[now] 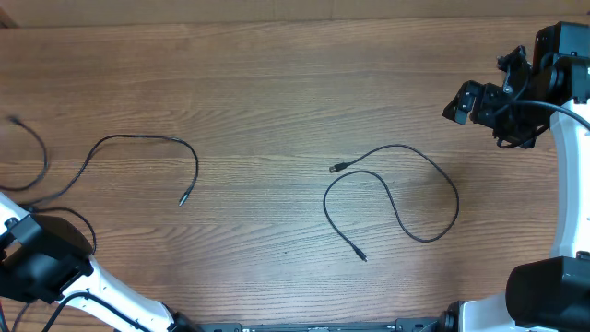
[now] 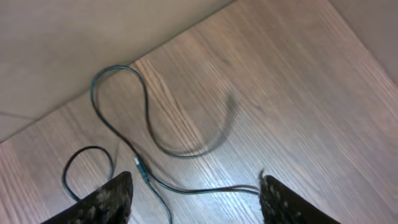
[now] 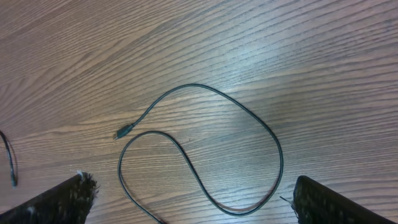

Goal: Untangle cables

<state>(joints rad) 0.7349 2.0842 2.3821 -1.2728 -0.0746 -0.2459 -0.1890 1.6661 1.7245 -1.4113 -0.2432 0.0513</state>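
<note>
On the table (image 1: 277,83), looped cable (image 1: 397,147) apart from right claw (image 1: 458,103), second cable (image 2: 140,167) by left claw (image 2: 196,198), both wide.

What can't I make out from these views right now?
Overhead: the far end of the left cable is hidden at the left arm.
Left wrist: one cable stretch is blurred, so its path is unclear.
Right wrist: the lower end of the looped cable is cut off by the bottom edge.

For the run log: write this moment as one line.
left hand: open | right hand: open | left cable: loose curve, left side | right cable: loose loop, centre-right, apart
</note>
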